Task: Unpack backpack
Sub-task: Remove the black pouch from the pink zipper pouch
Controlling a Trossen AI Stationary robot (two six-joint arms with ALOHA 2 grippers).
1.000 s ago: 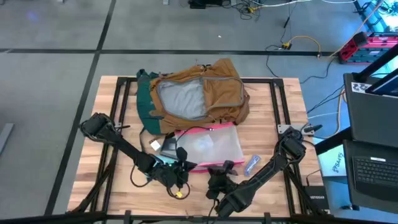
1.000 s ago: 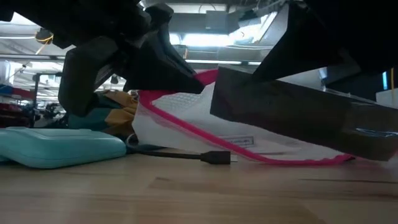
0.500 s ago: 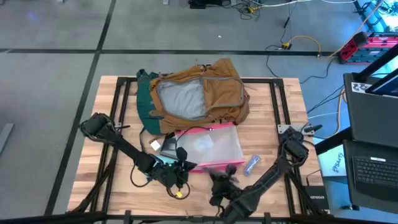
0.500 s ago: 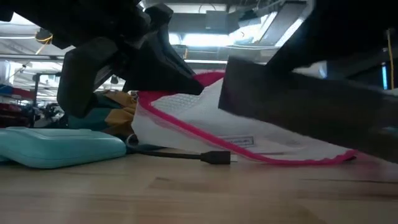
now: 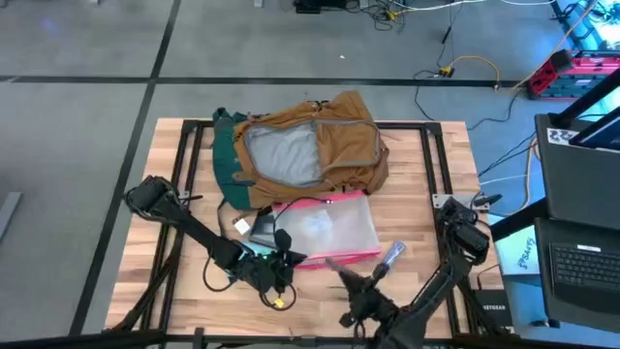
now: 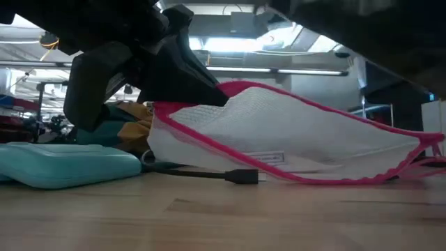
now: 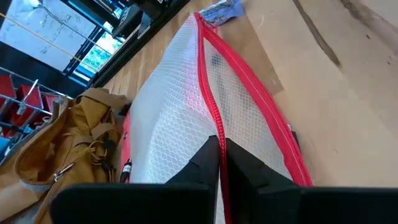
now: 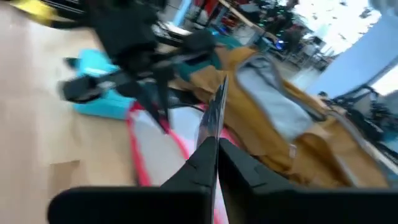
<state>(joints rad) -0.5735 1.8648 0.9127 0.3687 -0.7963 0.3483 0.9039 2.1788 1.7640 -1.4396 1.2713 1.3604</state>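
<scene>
High view: the tan-brown fabric backpack (image 5: 300, 150) lies open at the desk's (image 5: 436, 213) far edge.

Left wrist view: the left claw (image 7: 219, 163) pinches the clear pink-edged zip pouch (image 7: 205, 118) — unpacking is midway.

Right wrist view: the right claw (image 8: 214, 155) is closed on a thin, dark flat item; next, probably set the pouch aside.

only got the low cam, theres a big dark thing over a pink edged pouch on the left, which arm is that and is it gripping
Observer: That is the left gripper. Its wrist view shows the fingers shut on the pink zip edge of the pouch.
Operator: ok and wheres the right one
Observer: From above, the right gripper sits by the table's front edge, next to the pouch's near side. I cannot tell whether it touches the pouch.
Operator: is the backpack open
Observer: Yes. The high view shows the backpack lying behind the pouch, unzipped, with its grey lining exposed.
</scene>
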